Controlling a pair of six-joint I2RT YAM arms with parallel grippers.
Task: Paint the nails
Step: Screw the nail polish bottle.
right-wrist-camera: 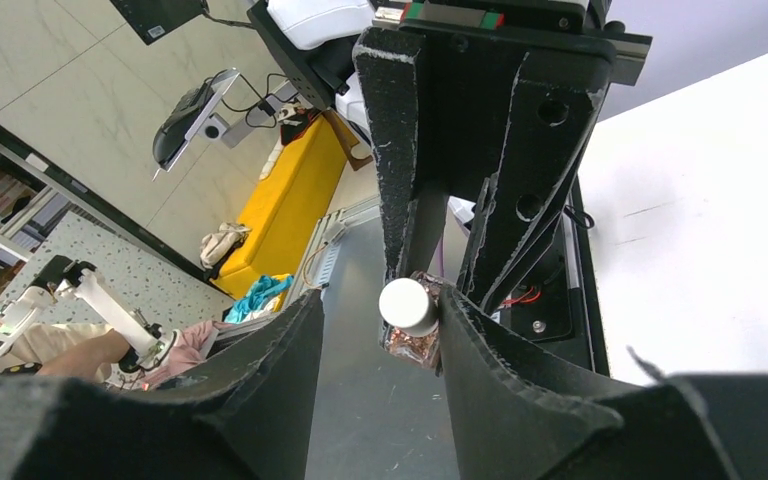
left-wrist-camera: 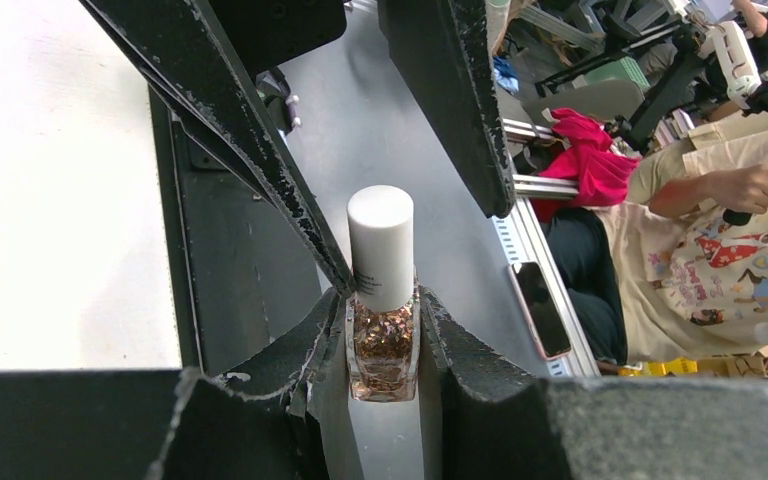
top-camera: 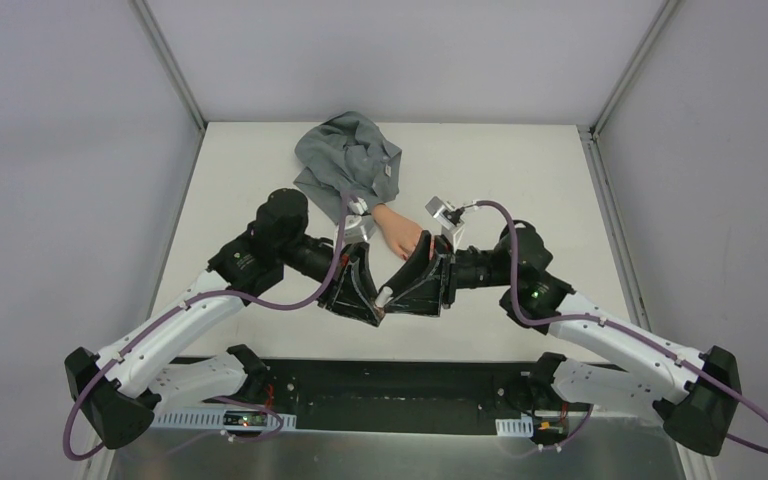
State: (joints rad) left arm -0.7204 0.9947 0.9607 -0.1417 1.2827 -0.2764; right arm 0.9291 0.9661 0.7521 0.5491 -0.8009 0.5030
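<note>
top external view: 2 arms meet at the middle of a white table (top-camera: 260, 180) closed in by grey walls (top-camera: 60, 150) and metal corner posts (top-camera: 172, 65), well apart from the side edges and the back edge. the left gripper (top-camera: 363, 292) is clamped on the glass body of a glitter polish bottle (left-wrist-camera: 384, 345), its white cap (left-wrist-camera: 381, 245) pointing toward the right gripper (right-wrist-camera: 380, 300). that gripper stands spread wide about the cap, 1 finger touching it and the other apart. just behind them lies a peach fake hand (top-camera: 397, 232), its grey sleeve (top-camera: 345, 160) bunched toward the back edge. the nails, on fingertips that run under the right gripper, are too hidden to make out. a black rail (top-camera: 400, 385) runs along the near edge. beyond it, in the left wrist view only, are a person (left-wrist-camera: 700, 260) in a printed shirt and a red cloth (left-wrist-camera: 590, 165).
</note>
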